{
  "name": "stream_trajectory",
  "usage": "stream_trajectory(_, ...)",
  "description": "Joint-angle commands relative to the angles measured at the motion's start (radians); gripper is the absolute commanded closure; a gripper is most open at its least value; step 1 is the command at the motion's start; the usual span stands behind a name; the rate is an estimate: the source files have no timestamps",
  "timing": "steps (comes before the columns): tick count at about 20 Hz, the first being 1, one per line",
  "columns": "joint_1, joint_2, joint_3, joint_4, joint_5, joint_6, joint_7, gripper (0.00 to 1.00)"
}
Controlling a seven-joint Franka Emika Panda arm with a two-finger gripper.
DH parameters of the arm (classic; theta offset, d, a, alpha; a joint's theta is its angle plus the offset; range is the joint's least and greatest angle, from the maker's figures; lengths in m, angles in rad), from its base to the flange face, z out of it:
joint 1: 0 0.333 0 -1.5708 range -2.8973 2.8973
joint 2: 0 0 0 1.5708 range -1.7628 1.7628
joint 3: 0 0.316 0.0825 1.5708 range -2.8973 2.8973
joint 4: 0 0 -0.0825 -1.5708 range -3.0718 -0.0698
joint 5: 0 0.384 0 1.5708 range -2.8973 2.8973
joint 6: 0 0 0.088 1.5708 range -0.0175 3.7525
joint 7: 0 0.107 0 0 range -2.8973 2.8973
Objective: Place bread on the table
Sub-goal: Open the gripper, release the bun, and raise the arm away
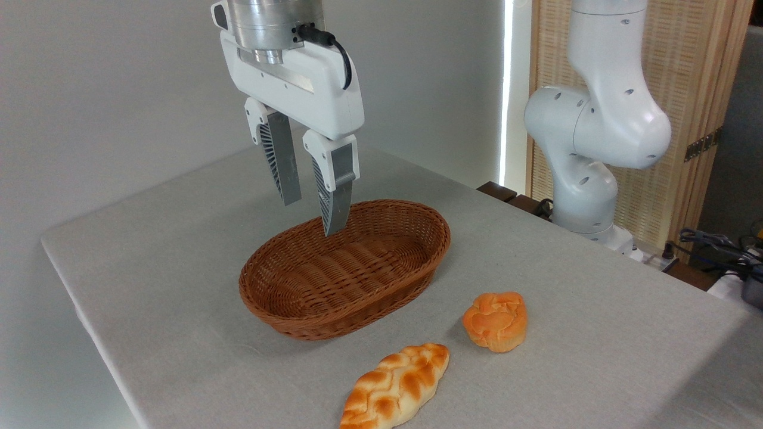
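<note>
The bread (pixel 495 320), a small round orange-golden bun with a lumpy swirled top, sits upright on the grey cloth table (pixel 179 238), to the right of the wicker basket and near the front. My gripper (pixel 313 213) hangs high above the basket's far-left rim, well to the left of and behind the bread. Its two fingers stand apart, open, with nothing between them.
An empty brown oval wicker basket (pixel 346 268) lies in the middle of the table. A longer braided golden-and-cream loaf (pixel 396 386) lies at the front, left of the bun. The arm's white base (pixel 587 149) stands at the back right, with cables (pixel 715 244) beyond it.
</note>
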State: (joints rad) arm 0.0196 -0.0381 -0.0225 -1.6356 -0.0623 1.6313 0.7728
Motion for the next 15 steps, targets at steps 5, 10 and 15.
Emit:
stream_trajectory(5, 0.0, 0.012, -0.017, 0.017, 0.044, -0.027, -0.055, 0.0)
stream_trajectory(10, 0.0, 0.011, -0.016, 0.017, 0.044, -0.028, -0.049, 0.0)
stream_trajectory(15, 0.0, 0.011, -0.016, 0.017, 0.044, -0.028, -0.043, 0.0)
